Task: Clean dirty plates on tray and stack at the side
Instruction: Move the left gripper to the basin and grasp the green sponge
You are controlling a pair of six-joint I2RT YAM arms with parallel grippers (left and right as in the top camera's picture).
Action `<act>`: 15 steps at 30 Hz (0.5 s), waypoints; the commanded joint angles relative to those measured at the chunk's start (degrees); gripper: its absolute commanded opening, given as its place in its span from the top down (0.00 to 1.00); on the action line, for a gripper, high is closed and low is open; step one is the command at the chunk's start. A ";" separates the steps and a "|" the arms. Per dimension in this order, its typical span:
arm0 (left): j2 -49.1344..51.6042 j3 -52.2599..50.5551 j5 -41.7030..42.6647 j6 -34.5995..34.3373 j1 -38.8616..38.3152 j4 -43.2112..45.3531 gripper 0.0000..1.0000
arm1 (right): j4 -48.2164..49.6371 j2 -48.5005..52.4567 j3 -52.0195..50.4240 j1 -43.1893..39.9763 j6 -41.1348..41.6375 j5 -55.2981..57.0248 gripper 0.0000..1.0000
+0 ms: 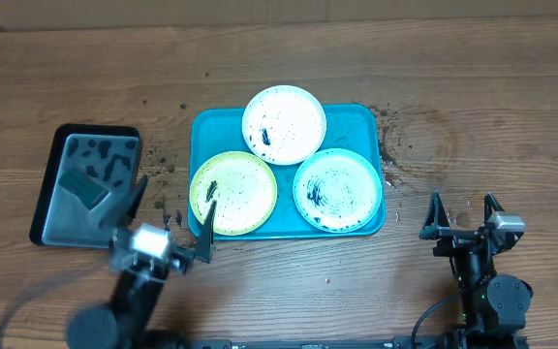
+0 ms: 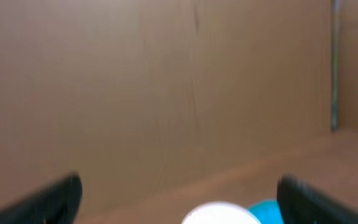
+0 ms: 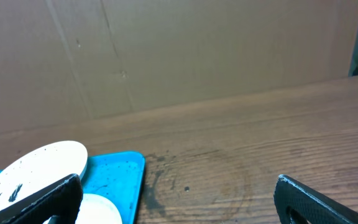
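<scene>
Three grimy plates lie on the turquoise tray (image 1: 216, 124): a white plate (image 1: 284, 124) at the back, a lime-green plate (image 1: 233, 193) front left, a light blue plate (image 1: 337, 189) front right. My left gripper (image 1: 173, 221) is open and empty, near the tray's front left corner beside the green plate. My right gripper (image 1: 465, 215) is open and empty over bare wood right of the tray. The right wrist view shows the white plate (image 3: 33, 168) and the tray (image 3: 117, 177). The blurred left wrist view shows open jaws (image 2: 179, 199) and the white plate's (image 2: 219, 213) top.
A black tray (image 1: 61, 208) with a dark sponge (image 1: 83, 188) lies at the left. Black grime speckles the wood left of the turquoise tray and by its right edge (image 1: 391, 155). A cardboard wall (image 3: 179, 50) stands behind the table.
</scene>
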 commanded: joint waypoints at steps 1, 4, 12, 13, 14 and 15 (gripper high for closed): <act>16.04 20.76 0.07 6.49 -0.33 -17.35 0.00 | 0.31 -0.57 -0.61 0.22 0.17 0.55 0.00; 30.23 36.50 0.00 7.91 -0.33 -34.56 0.00 | 0.31 -0.57 -0.61 0.22 0.17 0.57 0.00; 56.19 54.16 -12.11 -8.72 6.14 -42.45 0.00 | 0.31 -0.57 -0.61 0.22 0.17 0.57 0.00; 59.01 55.58 -11.78 -11.17 8.57 -43.71 0.00 | 0.31 -0.57 -0.61 0.22 0.17 0.57 0.00; 61.61 56.74 -11.15 -13.18 11.32 -44.76 0.00 | 0.31 -0.57 -0.61 0.22 0.17 0.55 0.00; 63.95 57.72 -9.90 -15.10 14.29 -45.81 0.00 | 0.31 -0.57 -0.61 0.22 0.17 0.55 0.00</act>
